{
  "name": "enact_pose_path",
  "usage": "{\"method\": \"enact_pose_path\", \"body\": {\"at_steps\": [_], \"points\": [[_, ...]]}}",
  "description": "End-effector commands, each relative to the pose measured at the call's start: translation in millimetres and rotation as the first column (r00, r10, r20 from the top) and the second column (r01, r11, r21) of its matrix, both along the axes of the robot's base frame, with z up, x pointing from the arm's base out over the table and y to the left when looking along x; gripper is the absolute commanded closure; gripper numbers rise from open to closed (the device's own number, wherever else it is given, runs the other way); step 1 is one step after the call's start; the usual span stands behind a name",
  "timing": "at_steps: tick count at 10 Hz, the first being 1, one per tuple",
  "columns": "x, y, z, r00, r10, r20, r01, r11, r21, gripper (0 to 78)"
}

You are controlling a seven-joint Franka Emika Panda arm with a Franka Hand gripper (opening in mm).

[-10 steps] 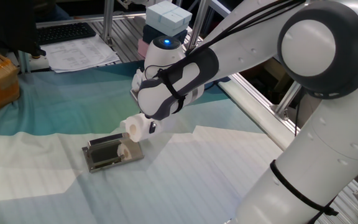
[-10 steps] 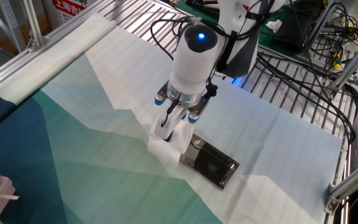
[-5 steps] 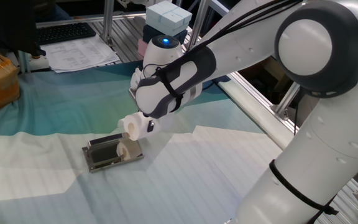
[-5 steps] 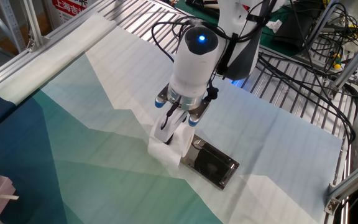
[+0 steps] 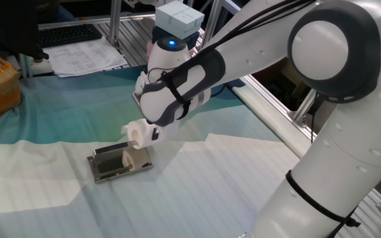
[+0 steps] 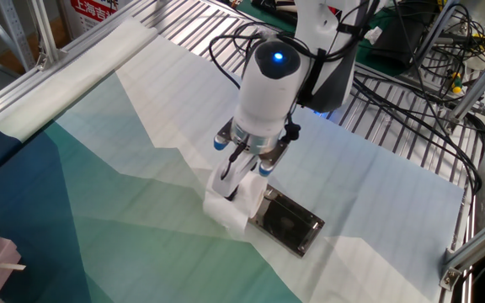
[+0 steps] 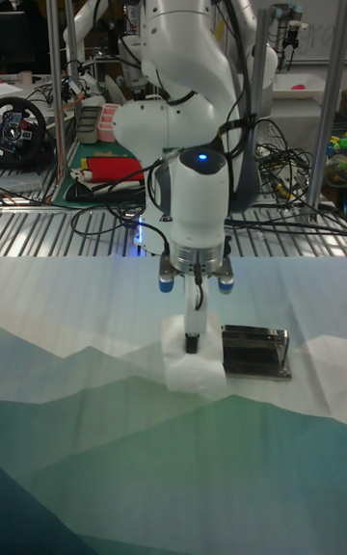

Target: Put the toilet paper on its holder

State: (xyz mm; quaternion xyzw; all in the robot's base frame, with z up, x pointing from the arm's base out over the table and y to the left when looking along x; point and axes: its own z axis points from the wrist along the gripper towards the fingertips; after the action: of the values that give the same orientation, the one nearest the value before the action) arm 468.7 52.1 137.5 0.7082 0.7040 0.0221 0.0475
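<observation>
Tool [image 6: 235,181] grips toilet paper [image 6: 228,204] beside the holder [image 6: 288,223]

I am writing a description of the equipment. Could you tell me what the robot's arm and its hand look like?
The arm is glossy white with rounded joints and dark grey bands between segments. Black cables run along it in loops. The wrist section carries a glowing blue light on top. The hand is white, with blue buttons at its flange and slim fingers, white with dark tips.
</observation>
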Motion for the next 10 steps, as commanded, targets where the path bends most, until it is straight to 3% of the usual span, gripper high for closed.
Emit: {"method": "enact_pose_path", "body": {"at_steps": [1,8,9,10], "points": [[-4.2,13.2,-1.1,1.000,-0.010,0.014,0.010,1.000,0.004,76.3],[-7.0,6.6,-0.6,0.997,0.074,0.015,-0.074,0.997,-0.006,76.3],[-9.0,5.1,-0.1,0.996,0.080,0.041,-0.080,0.997,-0.020,76.3],[-10.9,7.2,1.9,0.995,0.066,0.072,-0.066,0.998,-0.012,76.3]]}}
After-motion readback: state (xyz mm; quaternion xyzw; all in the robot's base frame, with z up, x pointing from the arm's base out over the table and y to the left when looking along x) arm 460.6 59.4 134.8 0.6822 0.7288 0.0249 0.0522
